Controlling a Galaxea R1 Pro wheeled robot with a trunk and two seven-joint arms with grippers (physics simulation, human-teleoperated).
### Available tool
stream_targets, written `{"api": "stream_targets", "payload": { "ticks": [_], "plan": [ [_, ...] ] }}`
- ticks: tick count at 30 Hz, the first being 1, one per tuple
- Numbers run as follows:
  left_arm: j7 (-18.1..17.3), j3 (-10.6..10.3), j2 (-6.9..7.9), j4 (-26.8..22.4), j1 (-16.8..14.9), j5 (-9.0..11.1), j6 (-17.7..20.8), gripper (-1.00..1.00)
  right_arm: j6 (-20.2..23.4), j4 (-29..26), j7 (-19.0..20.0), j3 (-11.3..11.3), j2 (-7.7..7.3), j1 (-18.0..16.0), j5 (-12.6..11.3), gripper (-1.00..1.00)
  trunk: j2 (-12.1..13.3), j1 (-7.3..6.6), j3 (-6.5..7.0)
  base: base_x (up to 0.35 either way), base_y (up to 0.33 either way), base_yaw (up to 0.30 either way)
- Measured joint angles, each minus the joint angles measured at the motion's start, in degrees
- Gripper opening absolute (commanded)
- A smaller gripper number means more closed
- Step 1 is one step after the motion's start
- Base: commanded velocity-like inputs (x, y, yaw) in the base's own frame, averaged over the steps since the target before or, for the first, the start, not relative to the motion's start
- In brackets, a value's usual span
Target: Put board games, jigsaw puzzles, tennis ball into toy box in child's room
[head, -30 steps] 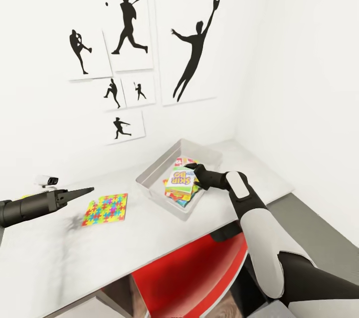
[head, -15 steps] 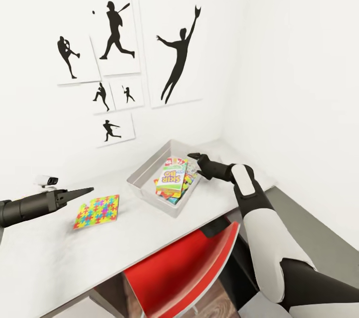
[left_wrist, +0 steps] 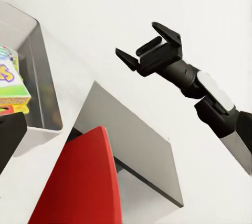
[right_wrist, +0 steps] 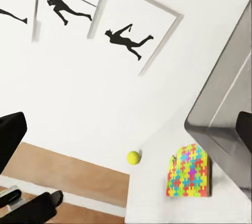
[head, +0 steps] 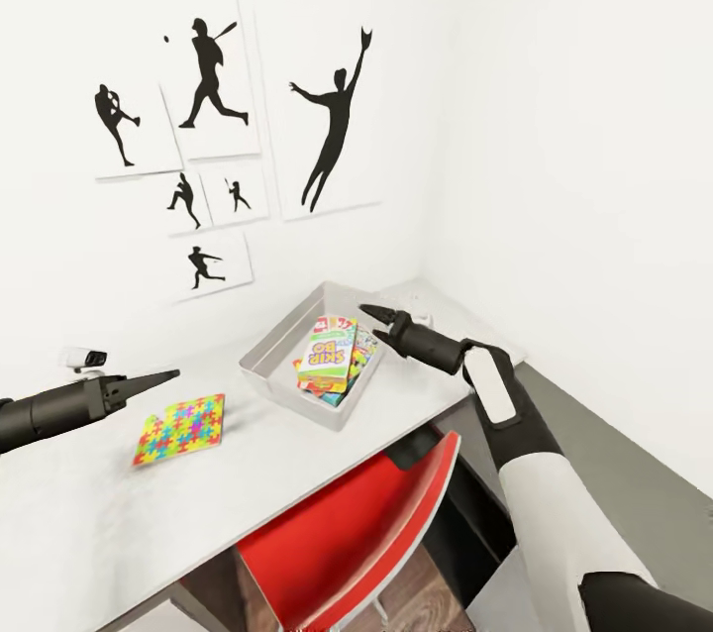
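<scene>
The right claw (head: 381, 317) is seen spread and empty just beside the toy box (head: 265, 365), while the jigsaw puzzle (head: 181, 429), lying flat on the tabletop (head: 119, 513), is judged light, stiff, and best pinched at an edge.

The toy box (head: 267, 355) sits on the table (head: 297, 454) just left of the right gripper (head: 381, 318), with board games (head: 330, 355) inside. 1 jigsaw puzzle (head: 181, 428) lies below the left gripper (head: 158, 377).
</scene>
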Motion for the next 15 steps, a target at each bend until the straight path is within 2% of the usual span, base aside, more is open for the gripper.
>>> {"api": "stream_targets", "payload": {
  "ticks": [2,3,4,6,7,9,12,13,15],
  "plan": [
    [0.0,0.2,0.01,0.0,0.0,0.0,0.0,1.00,-0.1,-1.7,1.6,0.6,-1.42,2.2,0.0,1.00,0.0,0.00,0.17,-0.075,0.079,-0.145],
    [0.0,0.4,0.05,0.0,0.0,0.0,0.0,1.00,-0.1,-3.6,2.9,1.2,-2.81,4.3,0.2,1.00,0.0,-0.01,0.25,-0.039,0.040,-0.131],
    [0.0,0.5,0.08,0.0,0.0,0.0,0.0,1.00,-0.1,-4.7,3.5,1.5,-3.51,5.5,0.1,1.00,0.0,-0.01,0.34,-0.031,0.032,-0.124],
    [0.0,0.9,0.22,0.0,0.0,0.0,0.0,1.00,-0.3,-9.3,4.9,2.3,-5.58,10.1,0.3,1.00,0.0,-0.01,0.49,-0.018,0.018,-0.085],
    [0.0,1.0,0.23,0.0,0.0,0.0,0.0,1.00,-0.3,-10.6,5.2,2.4,-5.97,11.3,0.3,1.00,0.0,-0.01,0.54,-0.010,0.010,-0.048],
    [0.0,1.1,0.34,0.0,0.0,0.0,-0.1,1.00,-0.4,-15.5,5.4,2.7,-6.89,16.2,0.4,1.00,0.0,-0.01,0.60,-0.006,0.006,-0.028],
    [0.0,1.4,0.37,0.0,0.0,0.0,-0.1,1.00,-0.5,-19.8,5.3,2.6,-7.32,20.9,0.4,1.00,0.0,-0.01,0.64,-0.002,0.002,-0.011],
    [0.0,1.5,0.40,0.0,0.1,0.0,-0.1,1.00,-0.6,-22.9,5.2,2.5,-7.48,23.7,0.4,1.00,0.0,-0.01,0.64,-0.001,0.001,-0.003],
    [0.0,1.6,0.36,0.0,0.3,0.0,-0.1,1.00,-0.6,-23.7,5.2,2.4,-7.54,24.6,0.4,1.00,0.0,-0.01,0.65,0.000,0.000,-0.002]
  ]
}}
